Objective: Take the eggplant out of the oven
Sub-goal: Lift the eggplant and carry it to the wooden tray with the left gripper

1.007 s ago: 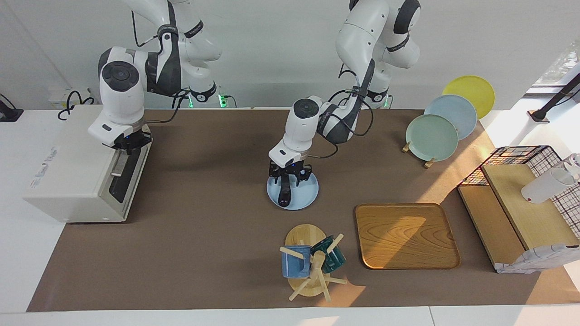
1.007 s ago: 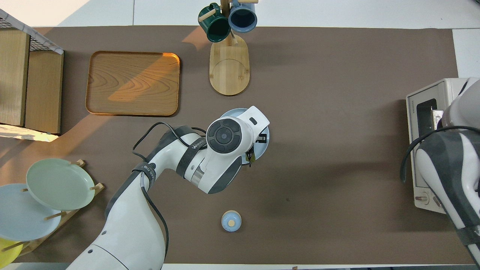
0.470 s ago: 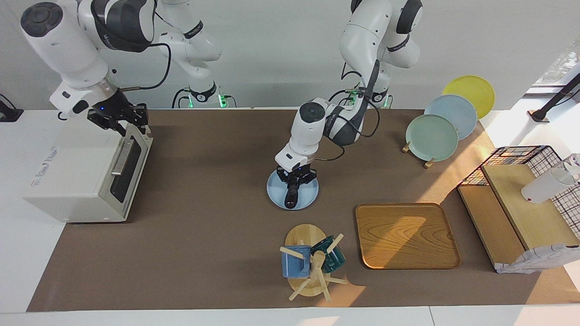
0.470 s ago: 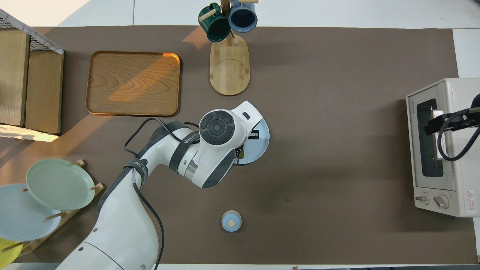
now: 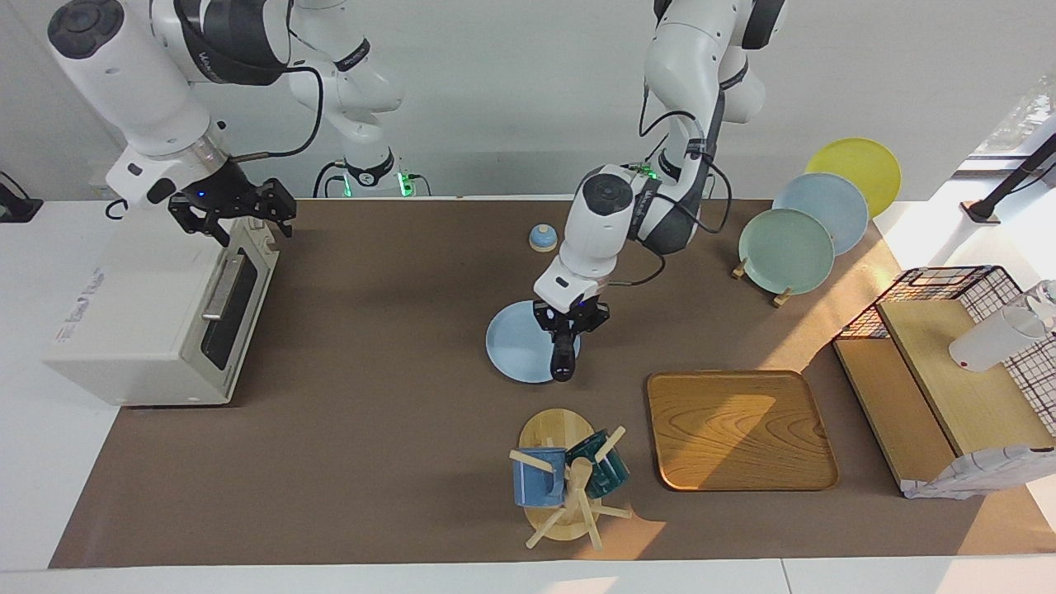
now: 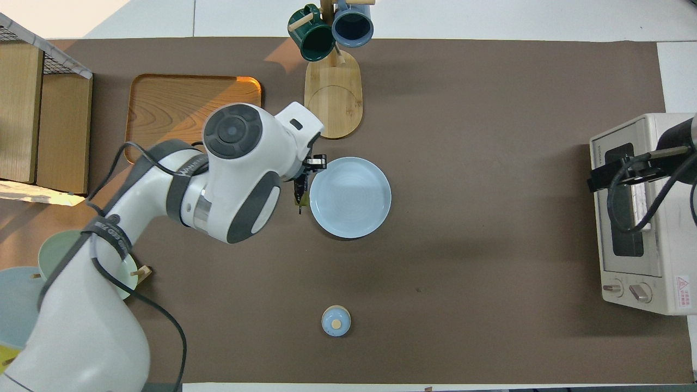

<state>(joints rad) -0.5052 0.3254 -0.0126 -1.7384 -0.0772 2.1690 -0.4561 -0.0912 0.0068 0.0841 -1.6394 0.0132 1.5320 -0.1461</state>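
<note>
1. The left gripper (image 5: 564, 345) pinched the eggplant (image 5: 563, 360), which hung straight down from its fingertips above the edge of the light blue plate (image 5: 513, 351).
2. The right gripper (image 5: 238, 216), jaws spread wide and empty, hovered over the closed toaster oven (image 5: 140, 313), well apart from the eggplant.

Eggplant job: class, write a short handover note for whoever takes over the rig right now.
Left tool: shut on the eggplant, which hangs over the rim of the light blue plate, on its side toward the left arm's end.
Right tool: open, over the top front edge of the oven.
Done: the eggplant is out; the oven door looks closed.
To do: probably set the eggplant down, perhaps on the wooden tray, and release.
</note>
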